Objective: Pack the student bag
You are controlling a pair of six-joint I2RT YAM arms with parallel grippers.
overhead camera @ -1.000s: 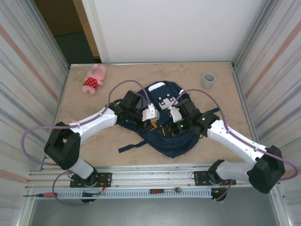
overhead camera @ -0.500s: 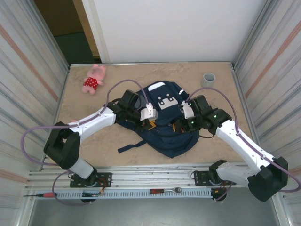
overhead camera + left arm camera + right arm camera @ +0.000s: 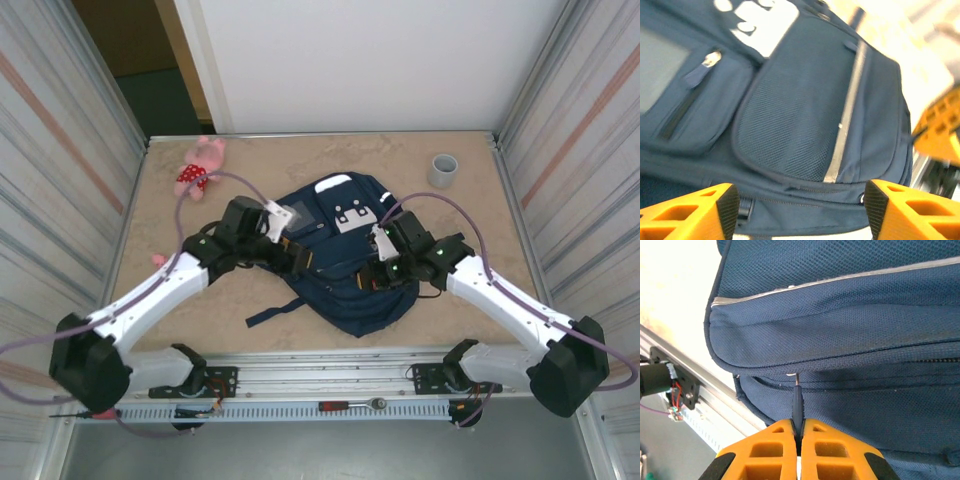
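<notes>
Student bag: lies front side up at the centre of the counter, easy to reach.
Right tool: pinches a zipper pull at the bag's 3 o'clock side, probably to open a compartment.
Left tool: spread, holding nothing, above the mesh pocket at 9 o'clock.

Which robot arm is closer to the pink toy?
Left. The left fingers hang open over the student bag's left side, toward the pink toy; the right fingers pinch a zipper pull on the bag's other side, farther away.
</notes>
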